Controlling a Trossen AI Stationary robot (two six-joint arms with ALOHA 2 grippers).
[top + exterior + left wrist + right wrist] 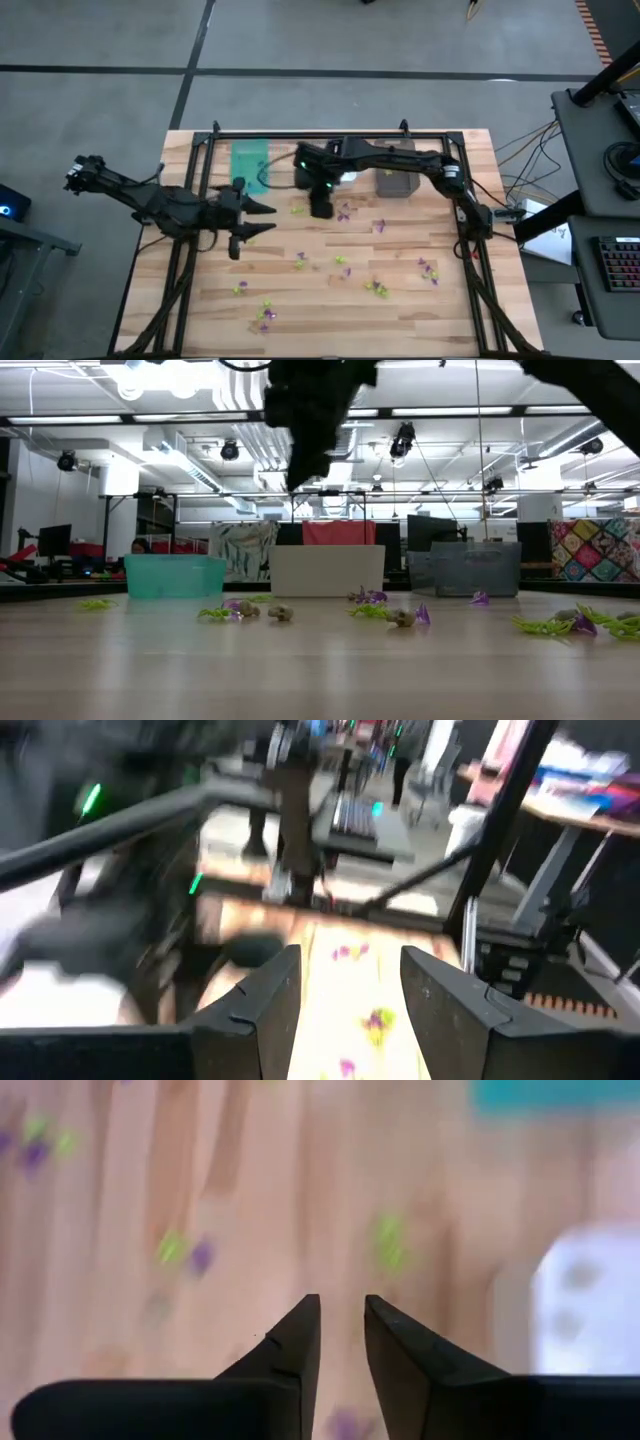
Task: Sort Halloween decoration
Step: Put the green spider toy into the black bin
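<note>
While the right gripper hangs above the table just in front of the white bin, its fingers stand a narrow gap apart with nothing between them, as its wrist view shows. So the step in hand looks like going for the next trinket. The trinkets lie scattered over the table's middle and near part, purple, green and pale ones mixed; a few sit just beside the gripper.

To do it well, pick one piece that lies apart from its neighbours, such as the purple one nearest the fingers. Come straight down with a fingertip on either side, and close only at the wood. Note the colour before lifting, so it goes to the right bin: teal, white or brown.

The left gripper waits at the table's left, fingers partly open and empty.
</note>
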